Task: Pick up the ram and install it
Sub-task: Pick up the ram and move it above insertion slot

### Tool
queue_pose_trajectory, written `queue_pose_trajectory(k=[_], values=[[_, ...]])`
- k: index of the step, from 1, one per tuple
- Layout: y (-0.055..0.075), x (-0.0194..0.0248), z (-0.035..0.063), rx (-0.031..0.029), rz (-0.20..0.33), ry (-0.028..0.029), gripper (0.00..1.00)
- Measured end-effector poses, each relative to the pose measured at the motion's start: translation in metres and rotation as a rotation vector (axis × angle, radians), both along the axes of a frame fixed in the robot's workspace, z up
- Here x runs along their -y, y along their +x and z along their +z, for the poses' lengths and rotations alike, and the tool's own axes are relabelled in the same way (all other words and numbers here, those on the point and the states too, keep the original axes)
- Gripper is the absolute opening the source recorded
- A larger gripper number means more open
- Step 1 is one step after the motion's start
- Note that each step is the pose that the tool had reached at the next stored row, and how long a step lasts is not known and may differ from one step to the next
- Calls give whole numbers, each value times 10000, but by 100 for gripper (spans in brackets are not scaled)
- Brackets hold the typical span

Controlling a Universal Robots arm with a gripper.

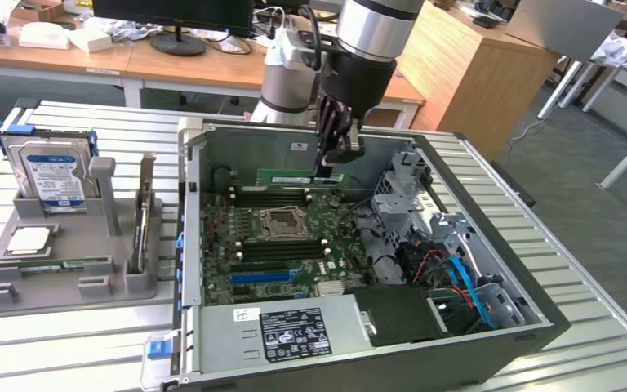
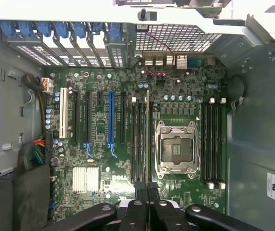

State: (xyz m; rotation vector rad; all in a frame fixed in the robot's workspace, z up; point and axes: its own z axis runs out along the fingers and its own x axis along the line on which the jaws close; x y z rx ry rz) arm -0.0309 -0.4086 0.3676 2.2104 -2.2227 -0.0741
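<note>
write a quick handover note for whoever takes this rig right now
Hand: shut on the ram, gripping it near one end.
Ram: level inside the open case, over the motherboard, running along the black slots beside the CPU socket.
Done: ram is picked up and is over the slots.
Left: seating it. It does not look pressed into a slot yet; whether it touches one cannot be told.
Hard drive stands in the gray holder at the exterior view's left.

Circuit-board ram (image 1: 291, 177), ribbed metal table (image 1: 74, 347)
</note>
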Motion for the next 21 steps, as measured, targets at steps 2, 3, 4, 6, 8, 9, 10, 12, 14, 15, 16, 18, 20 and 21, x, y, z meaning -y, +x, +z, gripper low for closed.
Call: queue_pose_trajectory(k=[2, 3, 4, 6, 8, 9, 10, 12, 14, 15, 16, 18, 20, 21], values=[[0, 0, -19, 1, 0, -1, 11], [0, 0, -30, 2, 0, 0, 11], [0, 0, -40, 2, 0, 0, 11], [0, 0, -59, 4, 0, 0, 11], [0, 0, -79, 5, 0, 0, 11], [0, 0, -88, 6, 0, -2, 11], [0, 0, -97, 7, 0, -1, 11], [0, 0, -115, 7, 0, -2, 11], [0, 0, -132, 8, 0, -1, 11], [0, 0, -140, 8, 0, 0, 11], [0, 0, -149, 9, 0, 0, 11], [0, 0, -167, 10, 0, -1, 11], [0, 0, -184, 11, 0, -1, 11], [0, 0, -192, 10, 0, -1, 11]])
